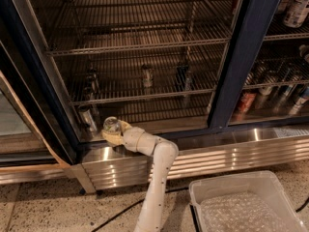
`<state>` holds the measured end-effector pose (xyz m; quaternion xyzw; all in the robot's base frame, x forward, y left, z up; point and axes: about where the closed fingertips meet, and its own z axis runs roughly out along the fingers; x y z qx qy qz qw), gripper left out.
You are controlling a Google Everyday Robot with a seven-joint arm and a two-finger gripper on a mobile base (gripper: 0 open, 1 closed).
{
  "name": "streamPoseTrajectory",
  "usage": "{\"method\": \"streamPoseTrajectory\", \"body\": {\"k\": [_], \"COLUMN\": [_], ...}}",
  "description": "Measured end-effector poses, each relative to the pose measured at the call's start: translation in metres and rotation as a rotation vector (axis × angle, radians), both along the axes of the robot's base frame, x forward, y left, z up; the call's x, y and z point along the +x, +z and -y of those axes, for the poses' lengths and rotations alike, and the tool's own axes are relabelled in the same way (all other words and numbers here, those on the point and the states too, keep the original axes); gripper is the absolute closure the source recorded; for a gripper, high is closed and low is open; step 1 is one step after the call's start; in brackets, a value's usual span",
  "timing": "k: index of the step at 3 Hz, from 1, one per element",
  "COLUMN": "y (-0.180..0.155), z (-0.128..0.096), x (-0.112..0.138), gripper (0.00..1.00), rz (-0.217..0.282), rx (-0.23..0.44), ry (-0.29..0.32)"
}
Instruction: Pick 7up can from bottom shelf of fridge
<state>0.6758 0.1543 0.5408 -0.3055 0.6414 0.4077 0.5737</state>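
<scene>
Silver-topped 7up can (112,124) is pinched in my pincer (113,132). Pincer sits at front-left edge of bottom shelf (164,114), fridge (240,62) open.

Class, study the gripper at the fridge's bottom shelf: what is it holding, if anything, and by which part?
The gripper, at the bottom shelf's front, holds the 7up can by its body.
</scene>
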Motion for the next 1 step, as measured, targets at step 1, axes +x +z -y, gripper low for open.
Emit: {"method": "streamPoseTrajectory", "body": {"k": [1], "y": [0.0056], "z": [0.0], "x": [0.0], "gripper": [1.0], "rz": [0.0], "rx": [0.0], "ry": [0.0]}}
